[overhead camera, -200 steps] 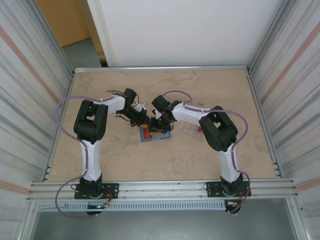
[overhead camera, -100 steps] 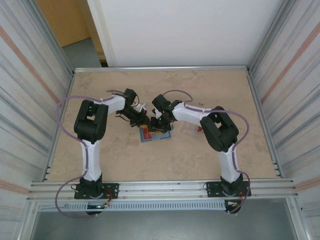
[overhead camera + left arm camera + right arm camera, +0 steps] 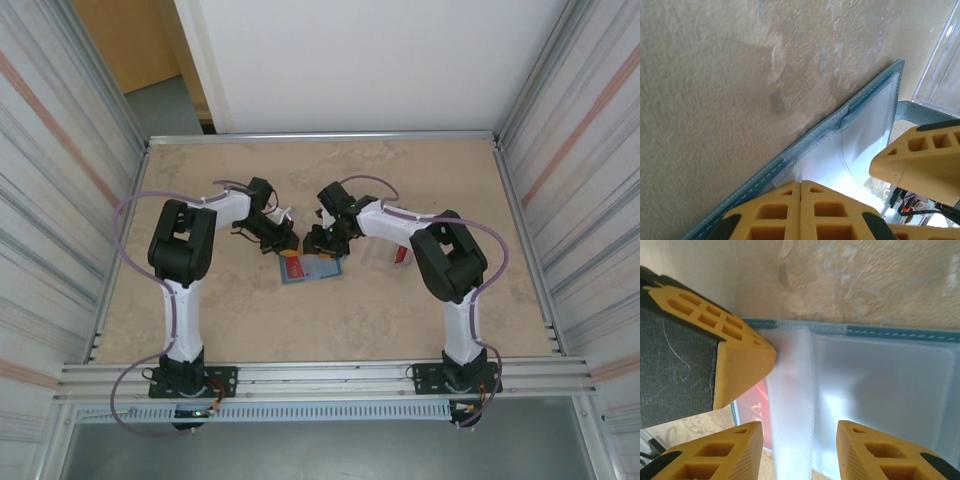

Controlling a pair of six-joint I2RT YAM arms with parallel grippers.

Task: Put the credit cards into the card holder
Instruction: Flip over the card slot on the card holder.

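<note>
Wallet (image 3: 880, 375) lies open, clear pockets up, right under the right gripper (image 3: 800, 440), whose jaws are apart w/ nothing btwn them. Red card (image 3: 756, 401) sits at the pocket edge beside its left jaw; can't tell if it's fully in. Left gripper (image 3: 801, 200), jaws together, seems to pin the wallet edge. Best keep that pressure while the card gets nudged in. Clear case (image 3: 942, 70) lies beyond. Beige table (image 3: 420, 180), ribbed metal side walls (image 3: 60, 150), white wall (image 3: 350, 60) behind.
</note>
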